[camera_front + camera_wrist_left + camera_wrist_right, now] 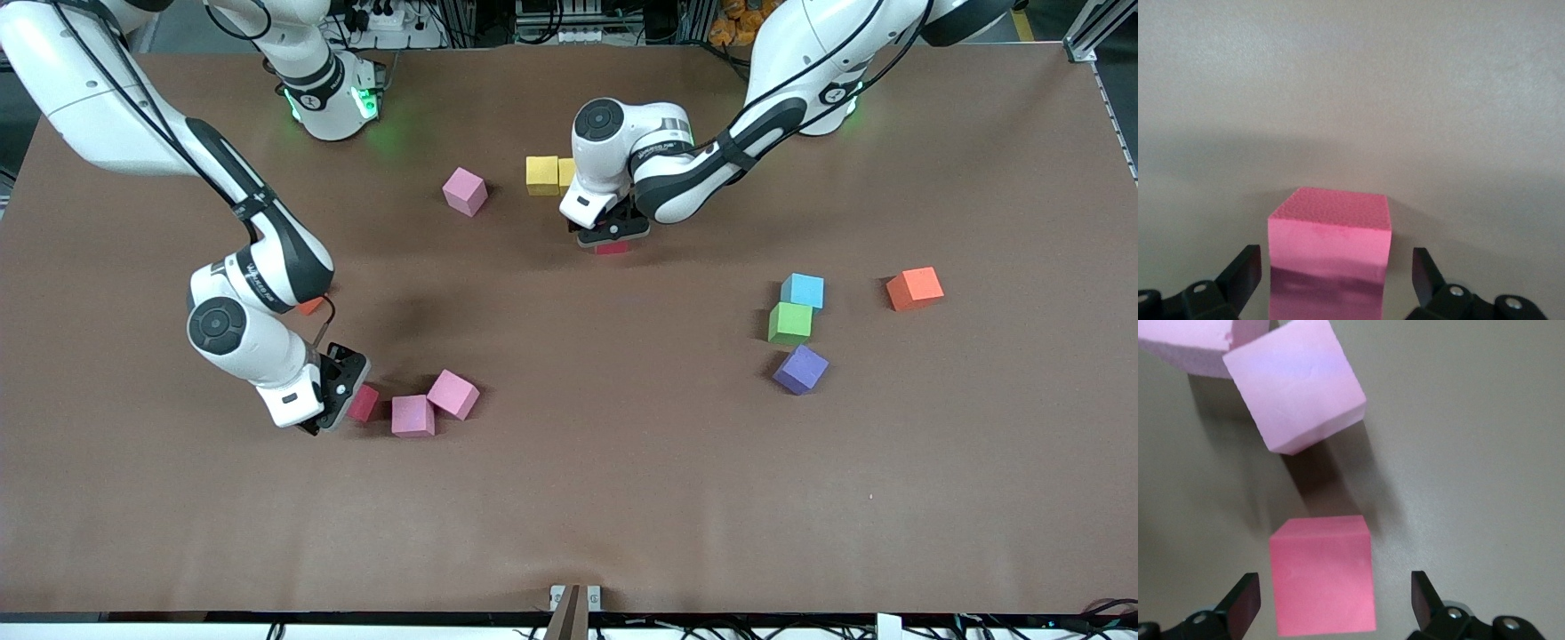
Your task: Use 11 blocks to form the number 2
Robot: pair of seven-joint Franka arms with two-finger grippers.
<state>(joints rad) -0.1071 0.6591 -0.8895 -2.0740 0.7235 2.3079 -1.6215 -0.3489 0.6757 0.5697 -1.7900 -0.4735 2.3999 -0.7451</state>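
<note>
Between the spread fingers of both the left gripper (1331, 273) and right gripper (1331, 600): a light, squashy red foam cube (1330, 257), best pinched across flat opposite faces.

The left arm reaches from its base toward the middle of the bench, left gripper (612, 238) low, jaws spread wide. The right arm bends down near its own end, right gripper (342, 400) low, jaws likewise apart.
</note>
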